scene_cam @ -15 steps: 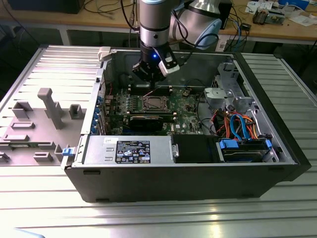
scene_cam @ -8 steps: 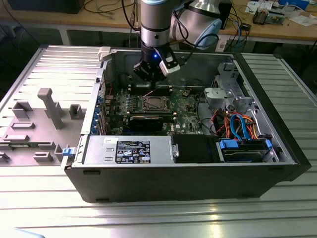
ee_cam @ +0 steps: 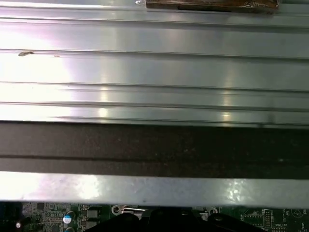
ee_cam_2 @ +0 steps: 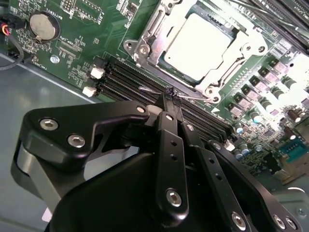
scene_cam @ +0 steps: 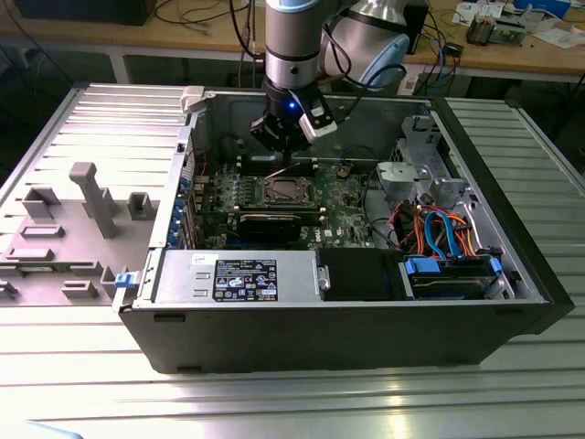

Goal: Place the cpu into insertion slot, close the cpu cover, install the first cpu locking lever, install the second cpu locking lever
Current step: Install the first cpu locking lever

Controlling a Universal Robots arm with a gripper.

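**Ana:** What did you see from the exterior view?

**Ben:** A big black case (scene_cam: 274,311) lay open. The green board (scene_cam: 343,197) sat flat inside it, with bright wires (scene_cam: 439,233) in the corner at the exterior view's right. The gripper (scene_cam: 285,135) hung just above the slot (scene_cam: 285,190).

**Ana:** And in the second wrist view?

**Ben:** The chip (ee_cam_2: 200,46) was lying in the slot (ee_cam_2: 145,48). The cover (ee_cam_2: 231,36) was down around it, and the shiny top showed through its window. The gripper (ee_cam_2: 169,94) had its two fingers pressed tight together at a thin wire lever (ee_cam_2: 186,95), just beside the slot. I could not tell if they pinched it or only touched it.

**Ana:** Would that lever be hard to move?

**Ben:** I think it was stiff and springy, and slippery too. The end looked like the best place to push. The chip looked light and easy to break.

**Ana:** And the first wrist view?

**Ben:** A ribbed silver table (ee_cam: 154,72), the dark case wall (ee_cam: 154,145), and a bit of board (ee_cam: 58,215).
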